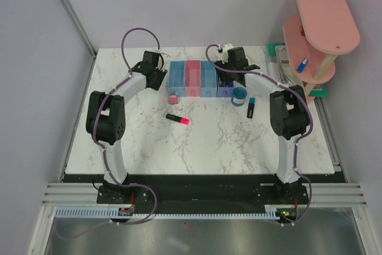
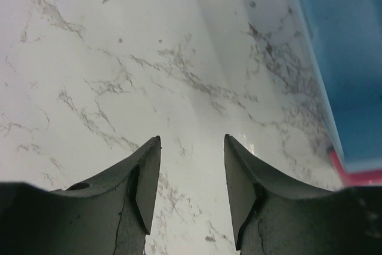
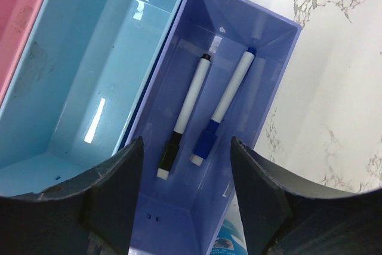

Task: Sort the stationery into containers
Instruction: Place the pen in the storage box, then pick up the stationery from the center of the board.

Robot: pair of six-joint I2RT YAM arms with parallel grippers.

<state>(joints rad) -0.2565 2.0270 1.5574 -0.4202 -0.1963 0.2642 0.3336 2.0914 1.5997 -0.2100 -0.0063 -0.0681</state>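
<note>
Top external view: the four joined trays (image 1: 193, 76) stand toward 12 o'clock on the worktop (image 1: 209, 141). The right pincer (image 3: 186, 144) hangs over the violet tray (image 3: 268, 52), which is the 3 o'clock end of the row. Its jaws are wide apart and hold nothing. In the right wrist view, a black-capped pen (image 3: 191, 103) and a blue-capped pen (image 3: 230, 94) lie side by side inside this tray. The left pincer (image 2: 191, 147) is at 9 o'clock of the row, low over bare marble, partly open and empty. Outside the trays, a pink eraser (image 1: 173, 98) lies at 6 o'clock of the first blue tray (image 1: 177, 76). A pink-ended highlighter (image 1: 178, 119) lies further toward 6 o'clock. The round blue pot (image 1: 239, 95) stands just beside the violet tray, and a blue-ended highlighter (image 1: 252, 107) lies at 4 o'clock of the pot.
</note>
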